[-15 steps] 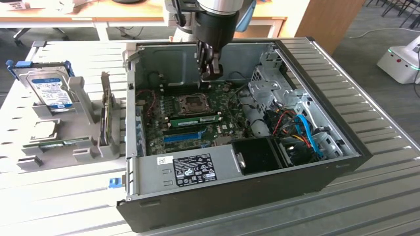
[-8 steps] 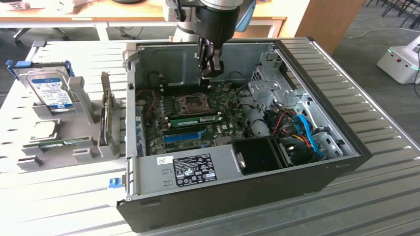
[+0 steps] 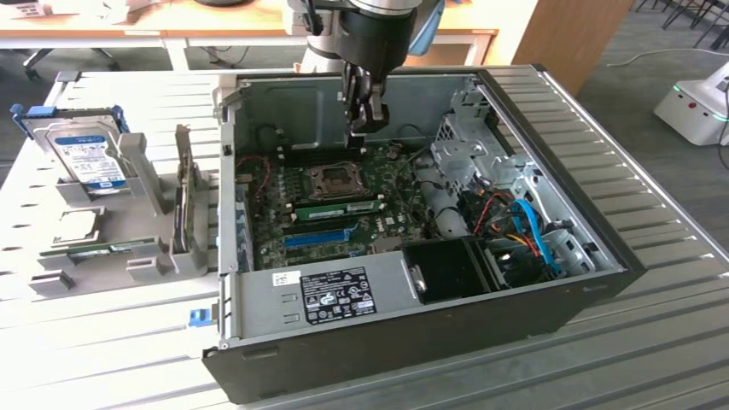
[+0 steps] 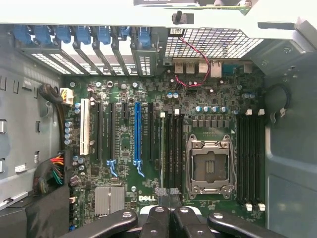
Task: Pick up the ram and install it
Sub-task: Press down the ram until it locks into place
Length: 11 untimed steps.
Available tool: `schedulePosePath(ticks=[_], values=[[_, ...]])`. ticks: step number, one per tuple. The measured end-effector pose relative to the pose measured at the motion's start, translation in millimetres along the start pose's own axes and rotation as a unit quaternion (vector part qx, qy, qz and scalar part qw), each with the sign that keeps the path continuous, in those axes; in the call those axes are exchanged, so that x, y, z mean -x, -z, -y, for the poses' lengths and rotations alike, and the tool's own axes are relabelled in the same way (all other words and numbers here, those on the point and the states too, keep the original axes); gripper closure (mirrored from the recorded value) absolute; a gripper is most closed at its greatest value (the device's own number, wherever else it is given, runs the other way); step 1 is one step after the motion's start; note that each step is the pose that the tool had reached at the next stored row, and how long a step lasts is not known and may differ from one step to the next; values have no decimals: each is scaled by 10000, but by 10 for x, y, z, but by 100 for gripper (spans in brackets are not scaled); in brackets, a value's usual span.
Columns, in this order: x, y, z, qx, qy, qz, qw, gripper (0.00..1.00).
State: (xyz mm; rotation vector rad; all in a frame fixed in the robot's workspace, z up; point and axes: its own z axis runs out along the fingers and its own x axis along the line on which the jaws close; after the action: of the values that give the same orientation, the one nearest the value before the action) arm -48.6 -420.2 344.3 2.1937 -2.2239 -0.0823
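The black gripper (image 3: pixel 367 115) hangs inside the open dark computer case (image 3: pixel 592 282), above the green motherboard (image 3: pixel 341 201), its jaws closed and, as far as can be seen, holding nothing; the ram, a thin green circuit-board stick (image 3: pixel 345 206), appears already seated flat in a slot just beside the square metal processor socket (image 3: pixel 337 178), so the install step looks done or nearly so. Any further move, by my judgement, calls for a straight vertical path; the case walls, the red wire (image 4: pixel 190 62) and the blue cables (image 3: pixel 533 226) crowd close; a silver hard drive with a blue label (image 3: pixel 91 158) stands in a grey rack on the slatted tabletop (image 3: pixel 91 342).
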Motion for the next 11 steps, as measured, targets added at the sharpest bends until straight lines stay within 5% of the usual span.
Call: schedulePosePath(ticks=[11], values=[[0, -2, 0, -3, -113, 6, 9999, 89]])
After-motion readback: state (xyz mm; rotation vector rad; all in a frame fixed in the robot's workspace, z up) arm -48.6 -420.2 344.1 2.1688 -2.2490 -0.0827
